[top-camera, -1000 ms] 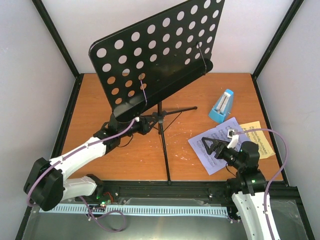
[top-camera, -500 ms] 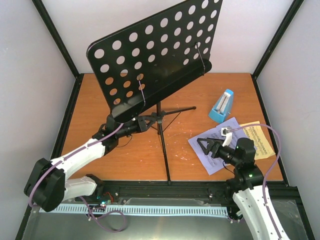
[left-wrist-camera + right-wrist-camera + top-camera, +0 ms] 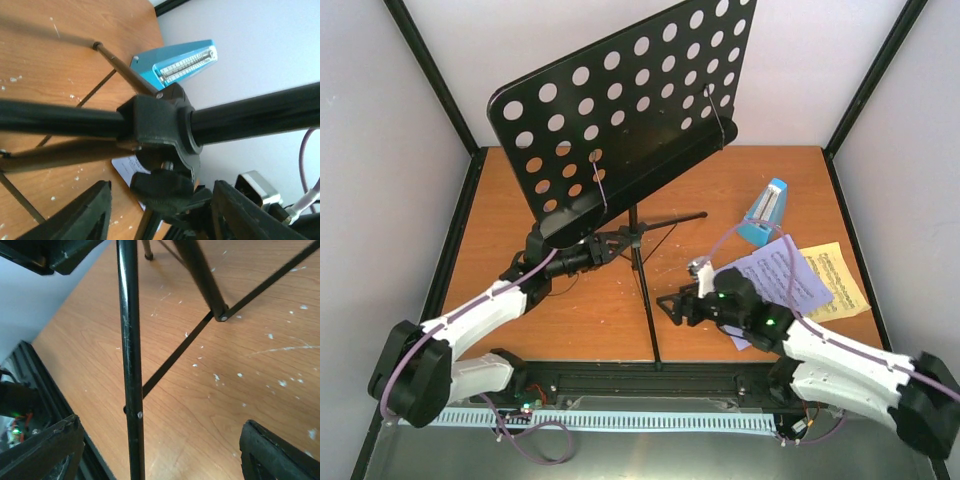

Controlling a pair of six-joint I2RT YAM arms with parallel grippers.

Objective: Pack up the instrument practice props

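The black music stand stands mid-table on its tripod, its round-holed desk tilted. My left gripper is open at the stand's hub. In the left wrist view its fingers flank the clamp knob without closing on it. My right gripper is open beside the front tripod leg. That leg runs between its spread fingertips. A white sheet-music page and a yellow one lie flat at right. The blue metronome stands behind them and also shows in the left wrist view.
The wooden table is boxed in by white walls and black corner posts. A black rail runs along the near edge. Thin tripod braces cross low over the wood near the right gripper.
My right arm has swung left from above the white page to the stand's front leg. The stand's desk has shifted slightly left. My left gripper stays at the hub.
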